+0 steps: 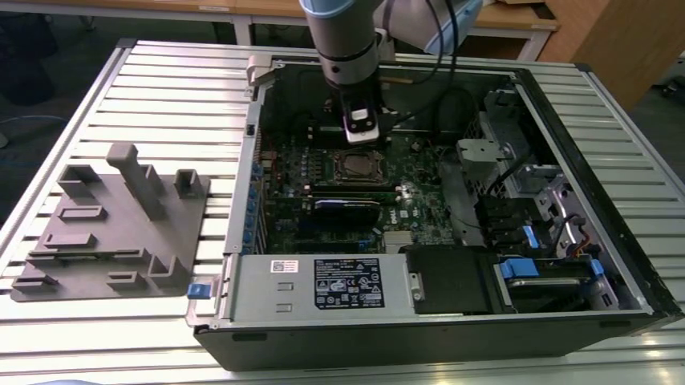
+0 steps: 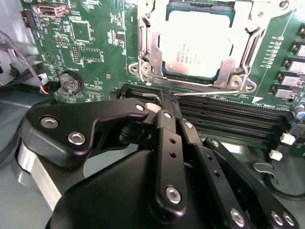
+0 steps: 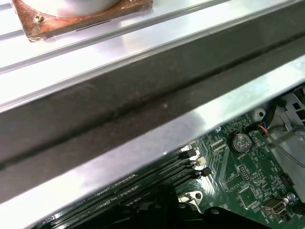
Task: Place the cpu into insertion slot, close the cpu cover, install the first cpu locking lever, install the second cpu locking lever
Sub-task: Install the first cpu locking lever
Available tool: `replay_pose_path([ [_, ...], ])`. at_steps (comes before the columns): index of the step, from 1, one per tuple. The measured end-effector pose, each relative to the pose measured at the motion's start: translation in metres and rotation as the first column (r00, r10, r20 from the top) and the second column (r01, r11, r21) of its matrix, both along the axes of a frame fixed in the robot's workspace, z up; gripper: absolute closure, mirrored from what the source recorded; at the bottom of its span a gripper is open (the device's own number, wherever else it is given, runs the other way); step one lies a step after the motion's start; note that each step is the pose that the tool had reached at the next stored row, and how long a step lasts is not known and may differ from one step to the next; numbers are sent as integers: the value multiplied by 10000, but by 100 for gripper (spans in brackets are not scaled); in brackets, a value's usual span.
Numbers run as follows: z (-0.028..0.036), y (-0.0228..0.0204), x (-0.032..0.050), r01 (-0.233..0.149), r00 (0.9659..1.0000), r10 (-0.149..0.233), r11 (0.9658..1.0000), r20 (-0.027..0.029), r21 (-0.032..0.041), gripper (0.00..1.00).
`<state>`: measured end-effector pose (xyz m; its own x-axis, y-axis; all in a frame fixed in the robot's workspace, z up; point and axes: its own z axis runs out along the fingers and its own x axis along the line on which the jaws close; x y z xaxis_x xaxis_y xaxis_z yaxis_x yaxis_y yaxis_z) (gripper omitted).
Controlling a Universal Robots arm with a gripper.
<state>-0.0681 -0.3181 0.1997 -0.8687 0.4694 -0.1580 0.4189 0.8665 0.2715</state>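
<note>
My claw (image 2: 167,98) hangs low over the green board (image 2: 90,43), its 2 fingers drawn together. In the second wrist view their tips sit right at the thin wire locking lever (image 2: 209,92), which runs along the near edge of the socket. I cannot tell whether the wire is nipped between them or only touched.

The cpu (image 2: 195,45) already lies flat in the insertion slot (image 2: 190,79). The cpu cover (image 2: 148,52) is folded down around it, and the chip's pale top shows through the cover's window.

I judge the lever to be stiff, springy steel, light but slick. It looks best taken near its bent free end, where it stands off the board. The chip and the contacts beneath are fragile, so any push belongs on the wire and not on the lid.

Room is tight. The memory slots (image 2: 224,114) lie just beside the lever under my fingers. The case wall (image 3: 143,95) rises close behind my wrist, and cables (image 1: 450,104) hang near the arm in the exterior view. The free space is mostly straight up.
</note>
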Motion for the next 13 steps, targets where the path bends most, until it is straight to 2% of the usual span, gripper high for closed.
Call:
replay_pose_path([
  [2, -1, 0, -12, 1, 10000, -1, 10000, 13, 49, 89],
  [13, -4, -2, -26, 3, 10000, -3, 10000, 44, 45, 89],
])
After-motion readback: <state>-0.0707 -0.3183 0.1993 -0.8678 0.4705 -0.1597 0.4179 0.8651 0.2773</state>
